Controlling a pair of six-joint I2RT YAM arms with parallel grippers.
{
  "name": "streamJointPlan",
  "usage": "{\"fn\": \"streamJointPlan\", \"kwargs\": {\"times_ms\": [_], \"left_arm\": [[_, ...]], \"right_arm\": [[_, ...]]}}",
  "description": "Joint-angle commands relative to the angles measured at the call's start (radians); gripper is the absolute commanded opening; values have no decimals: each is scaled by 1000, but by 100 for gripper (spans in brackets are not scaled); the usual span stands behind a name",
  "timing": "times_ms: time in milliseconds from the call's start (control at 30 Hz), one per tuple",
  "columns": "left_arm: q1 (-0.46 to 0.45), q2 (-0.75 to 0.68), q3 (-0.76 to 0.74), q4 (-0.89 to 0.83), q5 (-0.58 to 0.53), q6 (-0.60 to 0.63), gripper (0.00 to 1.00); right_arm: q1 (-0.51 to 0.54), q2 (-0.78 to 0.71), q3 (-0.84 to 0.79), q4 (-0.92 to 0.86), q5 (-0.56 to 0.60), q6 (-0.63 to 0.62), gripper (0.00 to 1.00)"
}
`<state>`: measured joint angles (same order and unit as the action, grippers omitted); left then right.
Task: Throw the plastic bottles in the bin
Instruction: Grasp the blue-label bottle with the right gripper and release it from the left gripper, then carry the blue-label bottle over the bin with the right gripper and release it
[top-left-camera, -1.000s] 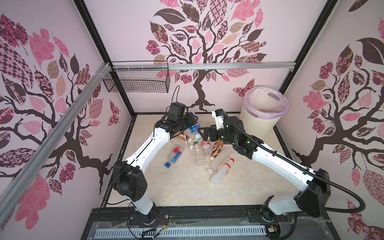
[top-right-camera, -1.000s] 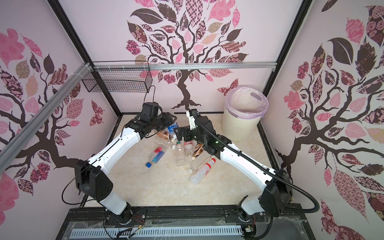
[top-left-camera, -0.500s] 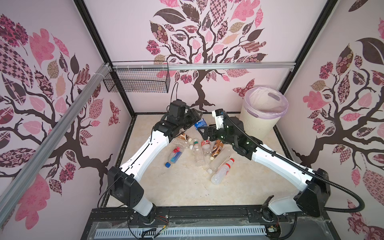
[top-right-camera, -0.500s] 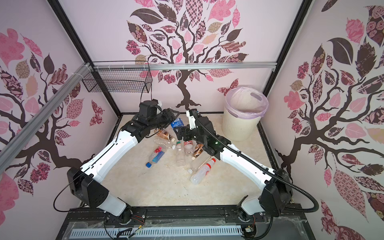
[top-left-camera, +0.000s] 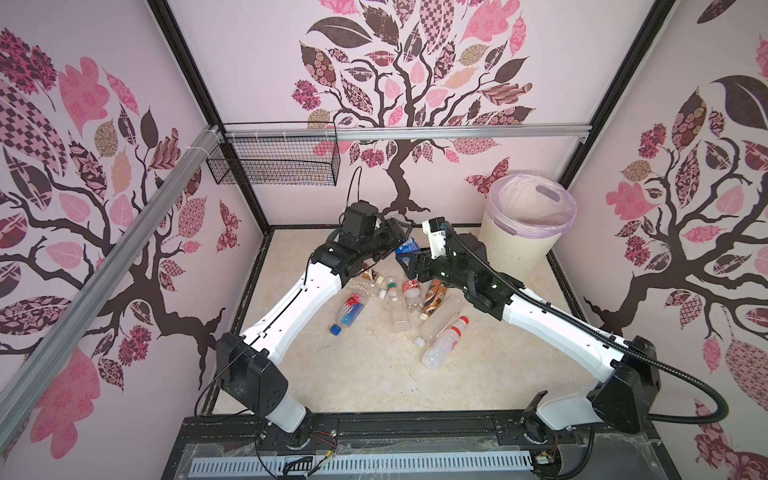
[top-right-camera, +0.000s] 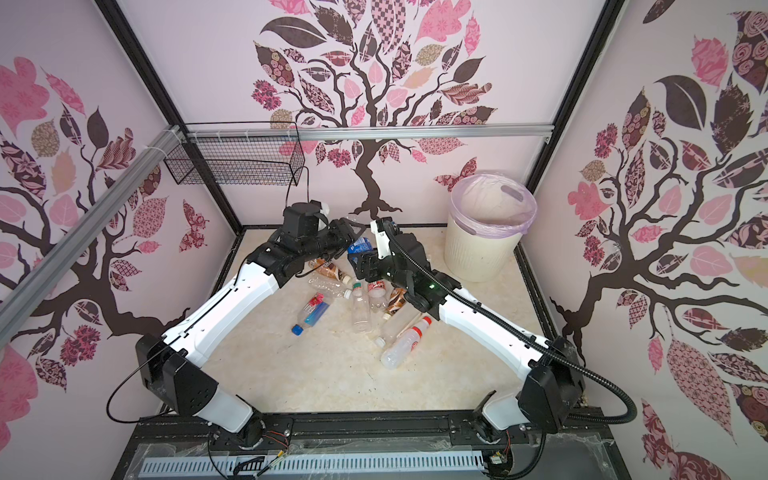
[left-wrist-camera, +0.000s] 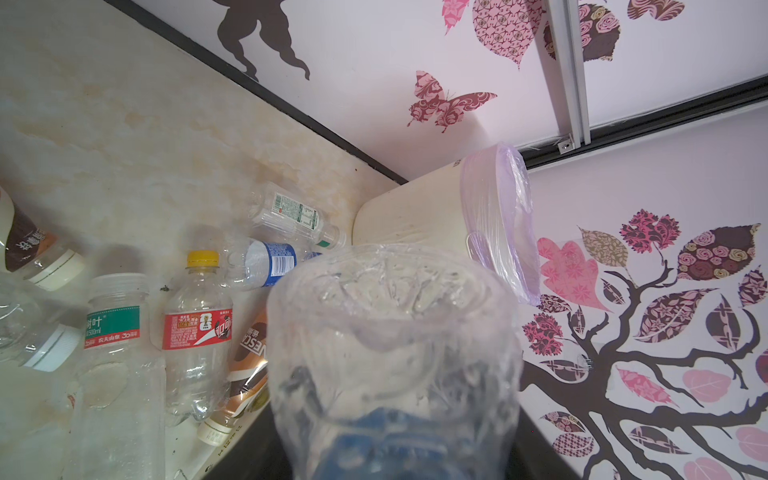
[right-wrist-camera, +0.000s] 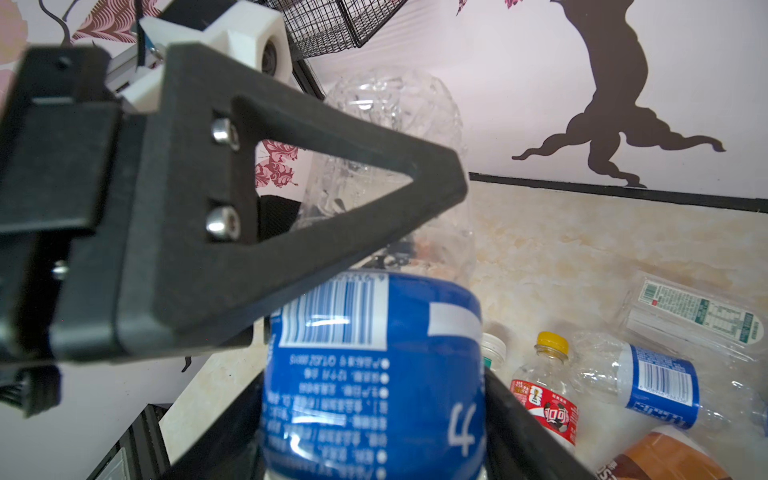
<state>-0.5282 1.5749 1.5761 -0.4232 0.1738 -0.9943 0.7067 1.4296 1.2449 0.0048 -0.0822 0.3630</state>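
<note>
The clear blue-labelled bottle (right-wrist-camera: 374, 374) is held off the floor between the two arms, near the back wall and well apart from the bin (top-left-camera: 515, 249) in the right back corner. It is pinched by the left gripper (top-left-camera: 397, 236) on the clear part beyond the label. The jaws of the right gripper (top-left-camera: 409, 262) are seen set against both sides of the label.

The bottle is judged empty, very light and thin-walled. It is likely to dent under a hard squeeze and may slide on the glossy wrapper. A moderate hold at the labelled middle is advised. The remaining bottles (top-left-camera: 397, 309) are left scattered on the floor.
</note>
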Motion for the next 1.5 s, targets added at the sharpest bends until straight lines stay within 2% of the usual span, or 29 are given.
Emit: {"fn": "streamJointPlan", "kwargs": {"times_ms": [0, 200, 267, 367, 600, 800, 933, 1133, 1300, 1400, 1467], "left_arm": [[-10, -24, 10, 23, 17, -5, 59], [-8, -42, 5, 14, 1, -2, 73], [-8, -46, 12, 2, -7, 4, 81], [-3, -52, 35, -25, -21, 23, 98], [32, -79, 80, -38, -35, 73, 98], [24, -105, 82, 56, -36, 122, 98], [-17, -88, 135, 88, -34, 180, 98], [-104, -22, 272, 117, 19, 277, 98], [-175, 22, 353, 137, 16, 350, 98], [-184, 35, 348, 164, 36, 335, 98], [-185, 39, 331, 174, 39, 321, 98]], "right_arm": [[4, 24, 39, 11, 12, -2, 65], [3, 15, 33, -1, 30, 4, 56], [2, 11, 34, -16, 37, 4, 55], [-5, -9, 33, -40, 49, -2, 55], [-74, -76, 58, -159, 101, -24, 55], [-84, -120, 181, -303, 291, -153, 56], [-86, -153, 308, -355, 449, -253, 56], [-88, -178, 530, -340, 677, -443, 55], [-87, -156, 699, -277, 806, -620, 55], [-111, -136, 712, -185, 853, -717, 54], [-199, -110, 719, -201, 815, -686, 55]]}}
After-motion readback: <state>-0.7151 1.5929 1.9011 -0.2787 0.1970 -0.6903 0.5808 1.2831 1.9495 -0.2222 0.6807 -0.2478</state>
